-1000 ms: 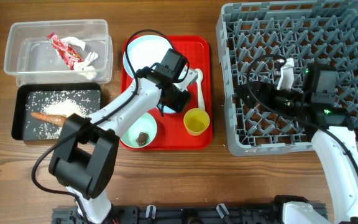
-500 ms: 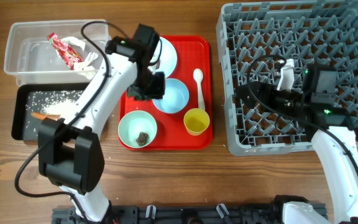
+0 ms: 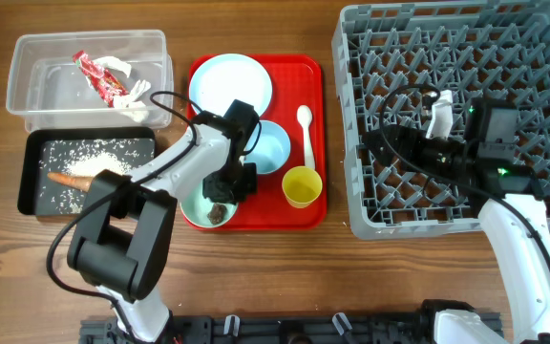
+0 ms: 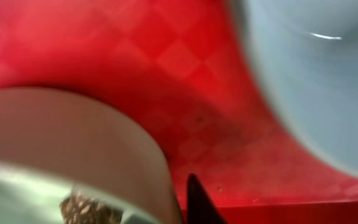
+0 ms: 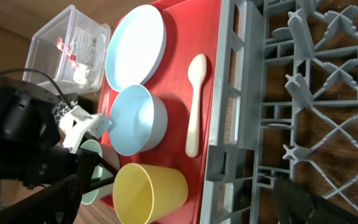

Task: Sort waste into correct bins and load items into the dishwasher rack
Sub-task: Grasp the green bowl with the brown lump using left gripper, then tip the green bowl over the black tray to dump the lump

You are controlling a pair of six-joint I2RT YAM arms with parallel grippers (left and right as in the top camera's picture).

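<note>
My left gripper [image 3: 229,183] is low over the right rim of the mint bowl [image 3: 201,198] that holds the small brown lump [image 3: 217,210]. In the left wrist view one dark fingertip [image 4: 194,202] is just outside the bowl's wall [image 4: 104,137], with the lump [image 4: 79,208] inside. It reads as nearly closed. On the red tray [image 3: 299,67] are the blue bowl [image 3: 270,145], plate [image 3: 229,84], white spoon [image 3: 305,134] and yellow cup [image 3: 301,186]. My right gripper [image 3: 404,148] hangs empty over the grey rack [image 3: 466,57]; both fingers show.
The clear tub [image 3: 36,91] at back left holds the red-and-white wrapper [image 3: 103,76]. In front of it the black tray [image 3: 36,196] holds rice grains and the carrot-like piece [image 3: 70,179]. The rack's near wall [image 5: 229,124] stands right next to the red tray.
My left arm swung from the blue bowl toward the tub, then came back down to the mint bowl's right rim. The right arm has not moved.
</note>
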